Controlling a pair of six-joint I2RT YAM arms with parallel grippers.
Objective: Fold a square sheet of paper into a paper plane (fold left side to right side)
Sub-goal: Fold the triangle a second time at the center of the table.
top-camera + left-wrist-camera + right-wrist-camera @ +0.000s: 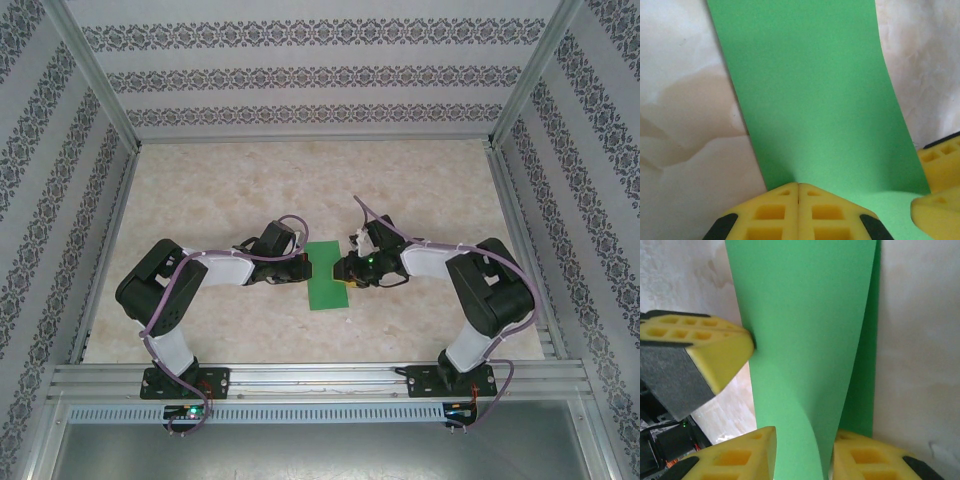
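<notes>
Pincers of both arms meet at the middle of the marbled desk (200,190), one on each side of the square sheet of paper (324,285). The sheet lies there as a narrow green strip, one layer bowed up over the other. The left pincer (798,186) is closed, its yellow tips pressed together on the sheet's left edge. The right pincer (804,440) stands open, its fingers apart with the curled layer running between them.

no readable text, no labels, no brands, no numbers, no signs
</notes>
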